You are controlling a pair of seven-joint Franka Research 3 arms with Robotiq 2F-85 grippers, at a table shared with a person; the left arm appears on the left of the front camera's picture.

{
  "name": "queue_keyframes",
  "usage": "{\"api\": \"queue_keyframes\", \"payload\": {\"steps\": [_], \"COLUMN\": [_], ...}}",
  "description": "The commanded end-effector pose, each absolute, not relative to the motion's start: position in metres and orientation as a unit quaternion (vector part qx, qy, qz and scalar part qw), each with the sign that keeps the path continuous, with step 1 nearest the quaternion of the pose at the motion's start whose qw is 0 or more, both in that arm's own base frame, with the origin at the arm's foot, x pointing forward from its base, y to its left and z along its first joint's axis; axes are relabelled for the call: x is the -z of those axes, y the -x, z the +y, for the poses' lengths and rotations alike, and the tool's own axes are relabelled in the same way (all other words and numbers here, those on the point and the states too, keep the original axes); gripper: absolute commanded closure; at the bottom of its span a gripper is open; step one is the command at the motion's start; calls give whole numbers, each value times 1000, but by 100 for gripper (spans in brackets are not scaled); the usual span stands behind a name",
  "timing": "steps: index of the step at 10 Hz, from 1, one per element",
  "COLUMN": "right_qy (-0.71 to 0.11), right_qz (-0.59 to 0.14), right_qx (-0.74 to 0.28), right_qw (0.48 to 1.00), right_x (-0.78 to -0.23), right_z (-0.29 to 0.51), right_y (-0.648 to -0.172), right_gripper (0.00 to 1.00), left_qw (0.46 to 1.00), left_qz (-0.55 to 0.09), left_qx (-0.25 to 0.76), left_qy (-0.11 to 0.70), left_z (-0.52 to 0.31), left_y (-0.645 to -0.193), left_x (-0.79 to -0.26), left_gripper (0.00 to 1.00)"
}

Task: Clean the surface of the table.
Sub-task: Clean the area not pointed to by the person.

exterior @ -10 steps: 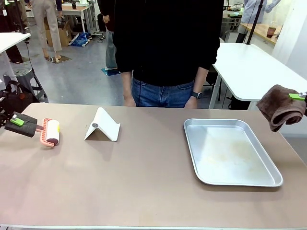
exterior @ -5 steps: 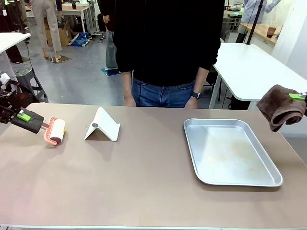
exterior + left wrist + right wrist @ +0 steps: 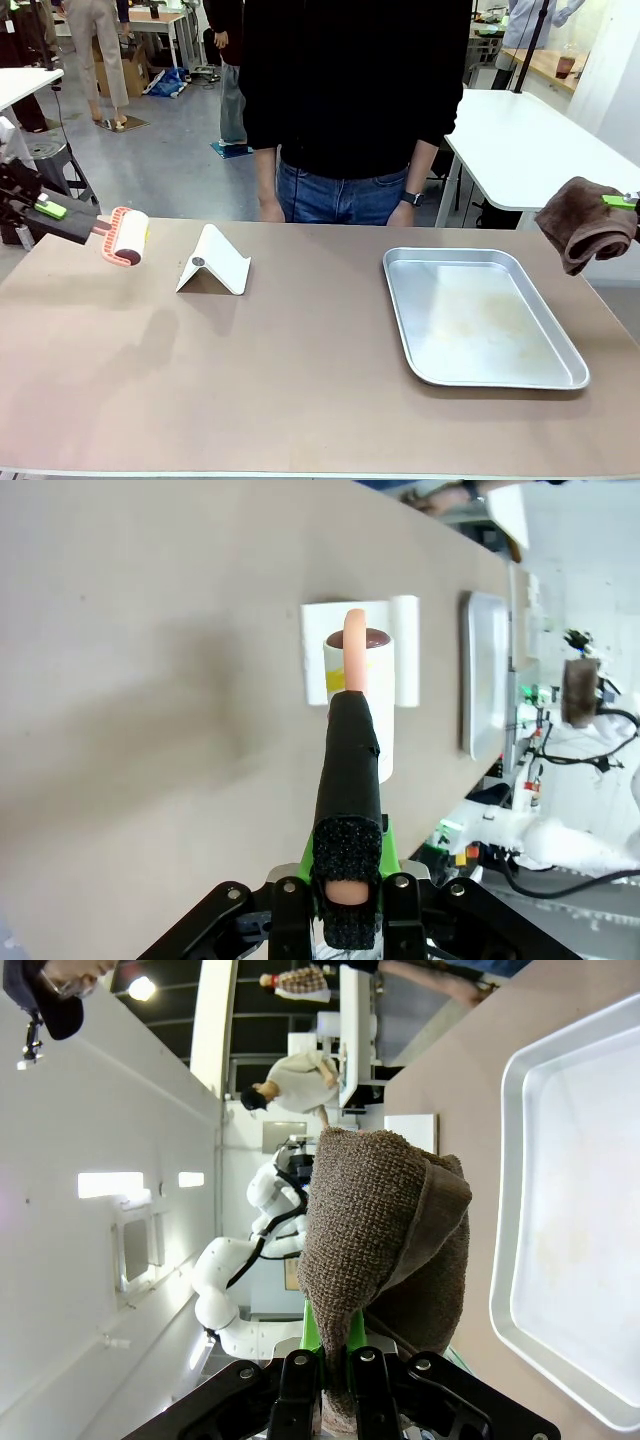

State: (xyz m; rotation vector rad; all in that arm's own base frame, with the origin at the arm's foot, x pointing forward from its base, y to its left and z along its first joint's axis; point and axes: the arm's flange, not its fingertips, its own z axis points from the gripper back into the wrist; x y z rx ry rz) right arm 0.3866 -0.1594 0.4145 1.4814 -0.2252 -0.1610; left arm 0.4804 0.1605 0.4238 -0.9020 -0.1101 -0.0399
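Near side: the beige surface is seen mostly bare. Further in, a silver tray is set on it at right and a white folded stand at left-centre. A lint roller is held by its handle in the left pincer, jaws clamped narrow, and is lifted clear above the far-left corner. A brown towel is pinched tight in the right pincer, off the right edge. The roller should probably be lowered flat and drawn in straight overlapping passes, with the stand skirted. A person is stood at the far side.
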Motion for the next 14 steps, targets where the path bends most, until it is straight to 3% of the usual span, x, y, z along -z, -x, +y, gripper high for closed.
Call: {"api": "queue_keyframes", "payload": {"steps": [1,7,11,14], "right_qy": [-674,-674,-674,-674], "right_qz": [-103,-103,-103,-103], "right_qx": [70,70,70,70], "right_qw": [728,728,728,728], "right_x": [-418,-418,-418,-418], "right_z": [-159,-159,-159,-159], "right_y": [-387,-387,-387,-387], "right_gripper": [91,91,91,91], "left_qw": [882,814,770,784], "left_qz": [-62,-116,-98,-107], "left_qx": [45,-25,-24,-42], "left_qy": [465,568,630,610], "left_z": [178,280,322,311], "left_y": [-448,-307,-291,-280], "left_x": [-443,-496,-490,-488], "left_gripper": [78,78,78,78]}}
